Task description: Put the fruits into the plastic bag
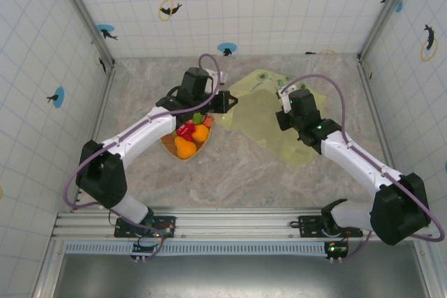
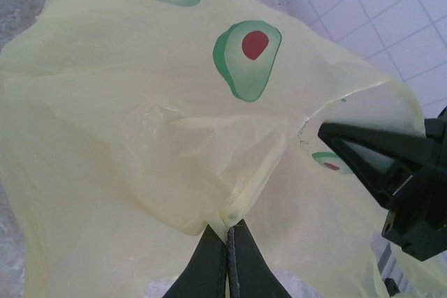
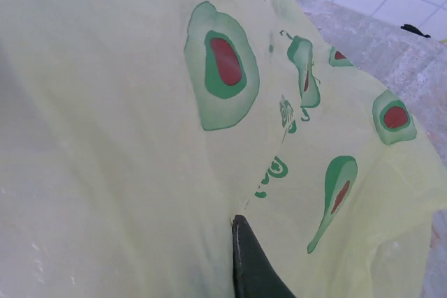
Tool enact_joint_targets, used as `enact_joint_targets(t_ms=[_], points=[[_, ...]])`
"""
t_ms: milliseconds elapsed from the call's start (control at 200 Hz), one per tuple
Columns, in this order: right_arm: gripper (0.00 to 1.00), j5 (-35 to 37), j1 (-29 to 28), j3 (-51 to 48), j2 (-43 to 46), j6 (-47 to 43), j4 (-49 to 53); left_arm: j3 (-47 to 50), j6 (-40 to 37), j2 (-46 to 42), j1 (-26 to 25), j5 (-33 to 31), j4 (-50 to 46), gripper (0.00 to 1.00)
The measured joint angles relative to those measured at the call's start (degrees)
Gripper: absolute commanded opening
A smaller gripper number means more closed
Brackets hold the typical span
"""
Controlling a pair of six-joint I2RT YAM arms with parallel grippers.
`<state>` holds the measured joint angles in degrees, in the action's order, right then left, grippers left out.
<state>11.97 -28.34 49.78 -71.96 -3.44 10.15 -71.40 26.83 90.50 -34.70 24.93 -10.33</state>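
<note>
- Top view: the plastic bag hangs spread between the two grippers above the middle of the table, a bit toward the far edge. Its long axis slants from the far edge down toward the near right corner. I honestly can't tell which end is the mouth.
- The left gripper is at the bag's left edge and the right gripper sits on its right half. Both are dark blobs here, so the jaws are unreadable in this view.
- The fruits are piled on an orange plate just left of the bag. I can see orange, red and a bit of green, and the left arm covers part of the pile.
- Left wrist view: the jaws are pressed together on a fold of the bag, and the film rises from there like a tent. The right gripper is cut off by the right edge, with one pointed finger at the bag's rim.
- Right wrist view: the bag drapes over everything, with its avocado prints running lengthwise. One dark finger pokes up at the bottom and the other is hidden, so I can't tell whether those jaws are apart or together.
</note>
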Motion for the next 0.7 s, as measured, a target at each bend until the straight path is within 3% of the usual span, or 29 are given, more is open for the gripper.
enact_joint_targets(t_ms=[55,245,315,495,701], points=[[0.08,0.1,0.2,0.0,-0.2,0.0,0.0,0.0,0.0,0.0,0.0,0.7,0.1,0.00],[0.36,0.7,0.5,0.6,-3.0,-0.9,-0.7,0.0,0.0,0.0,0.0,3.9,0.3,0.00],[0.39,0.5,0.6,1.4,-5.3,-1.6,-1.6,0.0,0.0,0.0,0.0,4.6,0.3,0.00],[0.06,-0.8,0.7,5.9,-12.5,-2.4,-3.0,0.0,0.0,0.3,0.0,4.6,0.2,0.00],[0.00,-3.3,1.6,9.3,-13.2,-1.0,0.7,-0.2,-1.7,0.5,0.0,-1.3,-1.3,0.00]])
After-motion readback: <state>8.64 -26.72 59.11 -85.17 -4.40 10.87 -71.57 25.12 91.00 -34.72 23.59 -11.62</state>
